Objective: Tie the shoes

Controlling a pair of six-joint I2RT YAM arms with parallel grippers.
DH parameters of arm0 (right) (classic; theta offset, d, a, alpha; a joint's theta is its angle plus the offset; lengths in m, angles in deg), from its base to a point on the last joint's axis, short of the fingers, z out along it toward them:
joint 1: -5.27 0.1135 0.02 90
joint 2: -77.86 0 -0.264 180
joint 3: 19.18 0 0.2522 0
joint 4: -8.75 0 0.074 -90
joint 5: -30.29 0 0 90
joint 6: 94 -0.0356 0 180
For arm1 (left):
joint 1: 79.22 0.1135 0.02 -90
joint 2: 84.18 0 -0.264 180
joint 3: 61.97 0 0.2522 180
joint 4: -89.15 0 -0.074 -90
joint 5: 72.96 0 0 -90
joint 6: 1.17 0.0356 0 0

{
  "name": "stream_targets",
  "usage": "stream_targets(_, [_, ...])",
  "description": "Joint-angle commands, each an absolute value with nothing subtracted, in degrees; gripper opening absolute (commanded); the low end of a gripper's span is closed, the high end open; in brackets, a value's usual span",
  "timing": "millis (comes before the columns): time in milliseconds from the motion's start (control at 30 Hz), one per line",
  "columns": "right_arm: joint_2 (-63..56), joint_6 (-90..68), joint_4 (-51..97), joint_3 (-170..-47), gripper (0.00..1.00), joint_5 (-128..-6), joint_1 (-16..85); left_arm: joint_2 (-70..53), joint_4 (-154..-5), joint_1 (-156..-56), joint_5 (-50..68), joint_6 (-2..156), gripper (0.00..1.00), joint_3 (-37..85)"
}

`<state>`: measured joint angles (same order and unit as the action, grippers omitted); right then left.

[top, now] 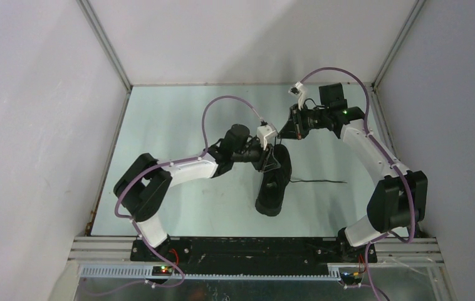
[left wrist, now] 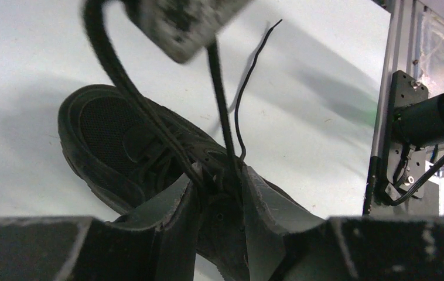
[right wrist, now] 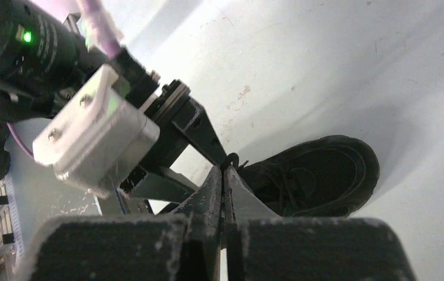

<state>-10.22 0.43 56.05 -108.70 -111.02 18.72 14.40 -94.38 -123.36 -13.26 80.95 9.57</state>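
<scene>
Seeing black sneaker sole-down on pale table, roughly centre, between both arms. Reading right gripper as fully closed, fingers pressed together, pinching lace loop drawn up off the shoe's lacing area. Reading left gripper as part open, fingers spread either side of the two taut strands just above the tongue, clamped on nothing visible. Placing right gripper just beyond and above the left one in top view, close but apart. Noting loose lace end lying flat on table to sneaker's right. Can't tell what's inside the shoe opening: hidden behind left fingers.
</scene>
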Motion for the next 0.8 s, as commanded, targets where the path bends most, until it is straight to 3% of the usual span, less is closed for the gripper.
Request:
stream_targets(0, [-9.88,-1.52,52.59,-109.27,0.0,-109.51,17.81,11.74,-88.97,-125.83,-9.2,84.7,0.37,11.89])
stream_targets(400, [-9.6,-2.15,52.5,-108.11,0.0,-110.04,17.57,12.02,-80.64,-127.97,-0.79,95.54,0.31,16.59])
stream_targets(633, [-10.09,-2.44,52.24,-108.04,0.0,-110.69,17.24,11.48,-78.13,-127.63,0.57,96.35,0.35,18.68])
stream_targets(767, [-9.96,-2.48,52.13,-108.04,0.0,-110.87,17.28,11.52,-81.04,-125.23,-4.37,91.15,0.4,17.97])
